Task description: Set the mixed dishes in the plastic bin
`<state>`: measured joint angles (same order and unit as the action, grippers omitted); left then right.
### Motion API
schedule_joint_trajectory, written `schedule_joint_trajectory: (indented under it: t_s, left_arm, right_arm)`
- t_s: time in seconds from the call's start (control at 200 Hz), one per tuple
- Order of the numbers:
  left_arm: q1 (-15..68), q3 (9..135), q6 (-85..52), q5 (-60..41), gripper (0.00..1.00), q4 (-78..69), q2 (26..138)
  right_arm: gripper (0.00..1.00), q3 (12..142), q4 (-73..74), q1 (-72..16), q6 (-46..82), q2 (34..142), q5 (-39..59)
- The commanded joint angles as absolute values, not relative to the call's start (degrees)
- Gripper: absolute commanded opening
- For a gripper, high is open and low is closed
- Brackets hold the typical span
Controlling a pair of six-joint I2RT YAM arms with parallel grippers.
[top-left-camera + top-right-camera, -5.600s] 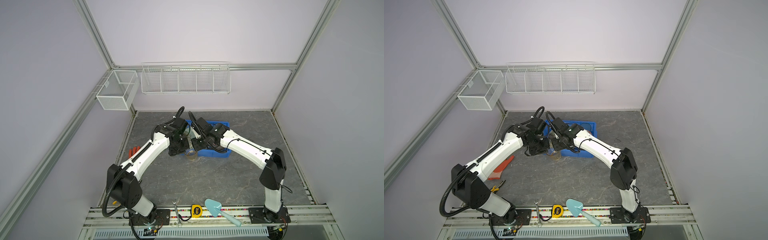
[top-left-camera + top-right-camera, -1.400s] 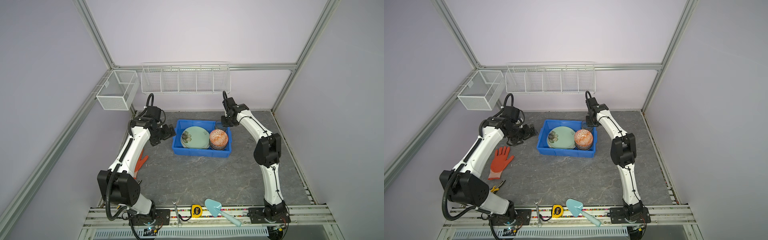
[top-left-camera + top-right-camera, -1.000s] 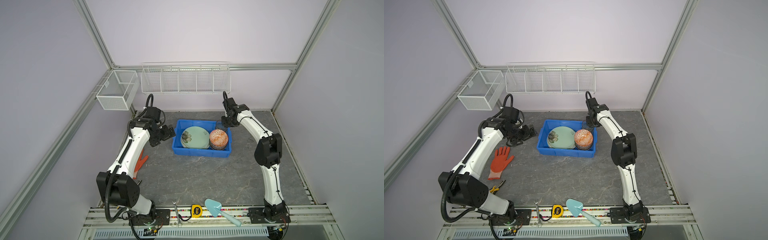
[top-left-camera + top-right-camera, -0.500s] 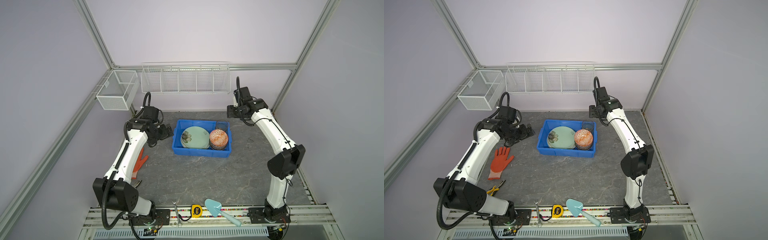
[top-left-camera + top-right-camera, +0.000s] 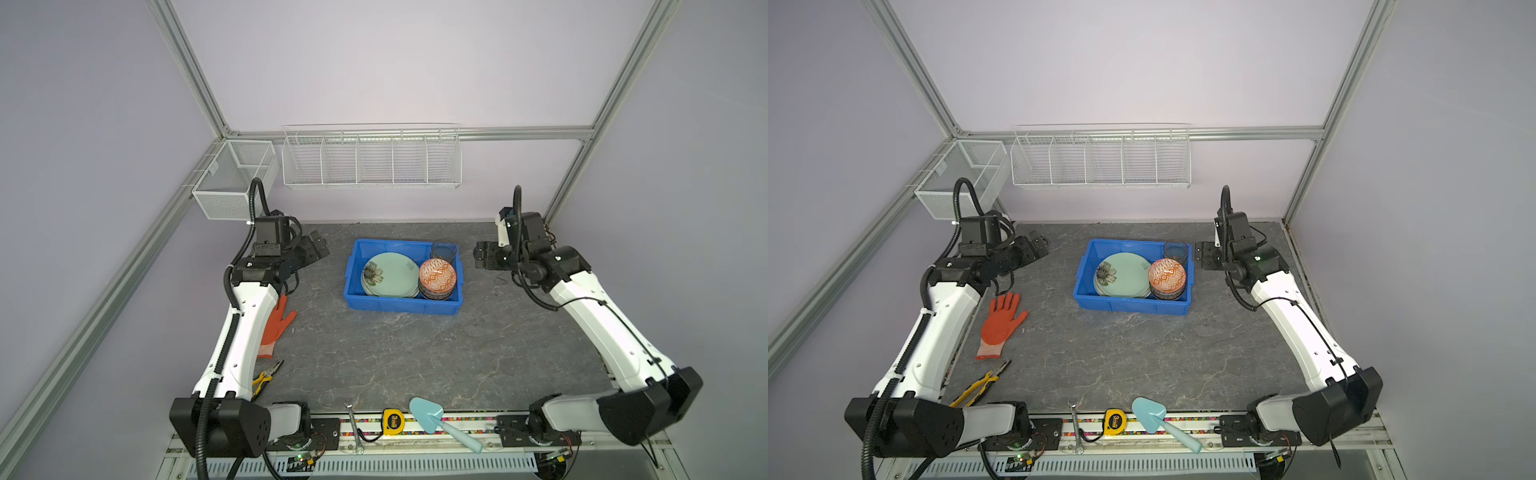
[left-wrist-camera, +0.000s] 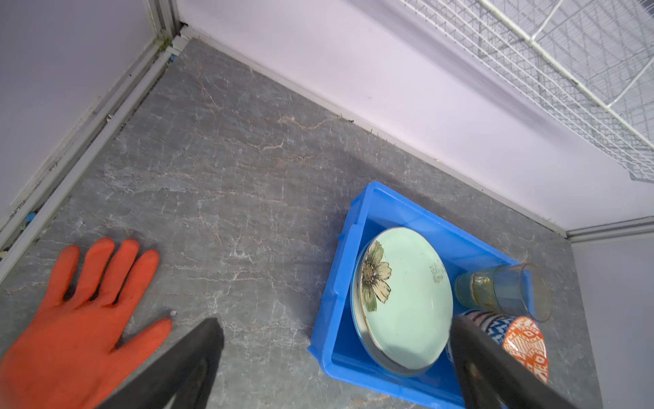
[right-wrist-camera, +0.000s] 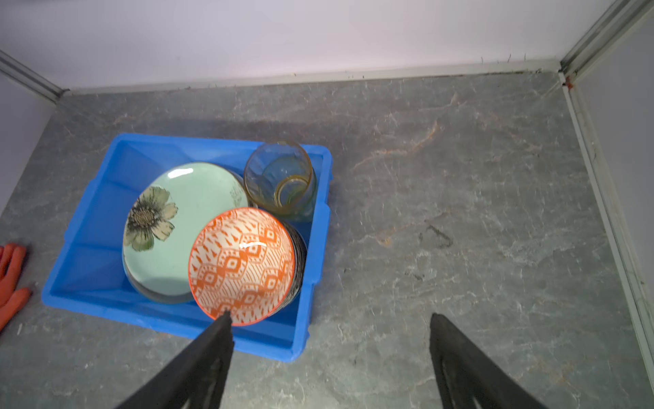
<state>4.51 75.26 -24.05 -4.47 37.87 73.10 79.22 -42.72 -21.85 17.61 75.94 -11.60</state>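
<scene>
Tabletop [image 5: 374,353]: grey marbled slab in a lilac-walled booth, with white wire baskets [image 5: 370,160] on the back wall.
Orange glove [image 5: 1003,322]: lies flat at far left and shows whole in a top view; the left arm [image 5: 249,324] covers half of it in a top view.
Left jaws: spread wide and empty, above bare tabletop between glove and bin.
Plastic bin [image 5: 401,307]: bright blue, centre rear, holding every dish in sight.
Pale green plate [image 5: 390,276]: flower side up, topping a plate stack in the bin's left half.
Orange-white bowl [image 5: 437,275]: tops a bowl stack at the bin's right front; the blue-white bowl [image 6: 492,325] beneath shows its pattern only in the left wrist view.
Glass cup [image 5: 444,251]: upright in the bin's far right corner; its amber tint is plain only in the wrist views.
Right jaws: spread wide and empty, over bare tabletop just right of the bin.
Front rail: light-blue trowel [image 5: 432,419] and tape measure [image 5: 392,419] appear in both top views only.
</scene>
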Motion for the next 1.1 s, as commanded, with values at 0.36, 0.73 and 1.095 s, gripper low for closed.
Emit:
schedule_joint_trajectory:
  t_s: [0.36, 0.73, 1.095]
  left_arm:
    - [4.31, 49.66, -15.3, 4.55, 1.0, 2.98, 60.82]
    - [4.31, 36.84, -8.15, 7.57, 1.0, -8.74, 60.95]
    - [4.31, 26.99, -2.97, 11.08, 0.99, -22.44, 65.43]
  right_arm:
    - [0.88, 59.38, -35.29, -21.42, 14.71, 58.01, -22.02]
    - [0.88, 41.33, -16.02, -18.53, 5.92, 55.32, -26.45]
    - [0.88, 27.4, 11.2, -7.95, 5.56, 63.8, -22.34]
